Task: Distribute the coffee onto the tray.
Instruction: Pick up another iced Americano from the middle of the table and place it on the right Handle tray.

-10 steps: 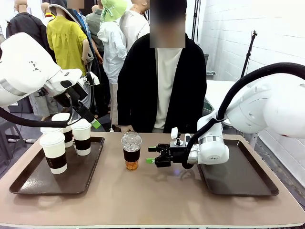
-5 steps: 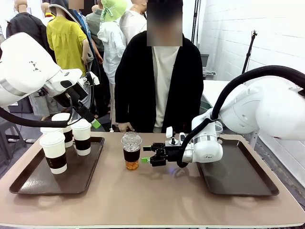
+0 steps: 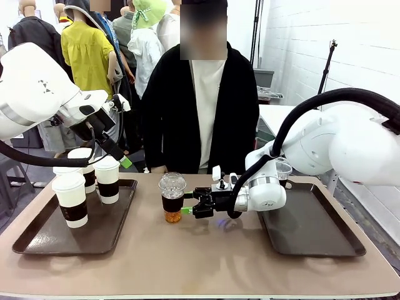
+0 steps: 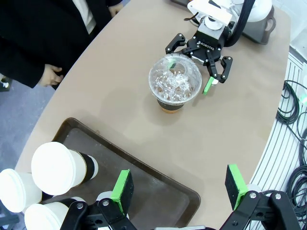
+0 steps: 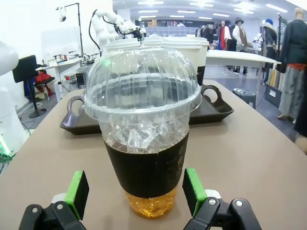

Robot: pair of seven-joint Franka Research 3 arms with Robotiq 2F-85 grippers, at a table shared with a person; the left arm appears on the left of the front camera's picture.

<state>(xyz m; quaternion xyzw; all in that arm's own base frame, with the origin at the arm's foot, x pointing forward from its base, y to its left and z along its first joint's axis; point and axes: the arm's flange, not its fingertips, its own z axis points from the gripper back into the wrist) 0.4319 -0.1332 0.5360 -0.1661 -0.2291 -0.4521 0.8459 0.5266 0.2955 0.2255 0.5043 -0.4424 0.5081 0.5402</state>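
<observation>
Right gripper (image 3: 189,210) reaches toward nine o'clock, jaws spread wide; left gripper (image 4: 180,191) hangs raised, jaws apart.

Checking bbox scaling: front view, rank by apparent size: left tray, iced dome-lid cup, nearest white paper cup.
1. Left tray: clearly largest.
2. Nearest white paper cup.
3. Iced dome-lid cup.
The two cups look close in size; the paper cup stands nearer the camera, so their order is unsure.
</observation>
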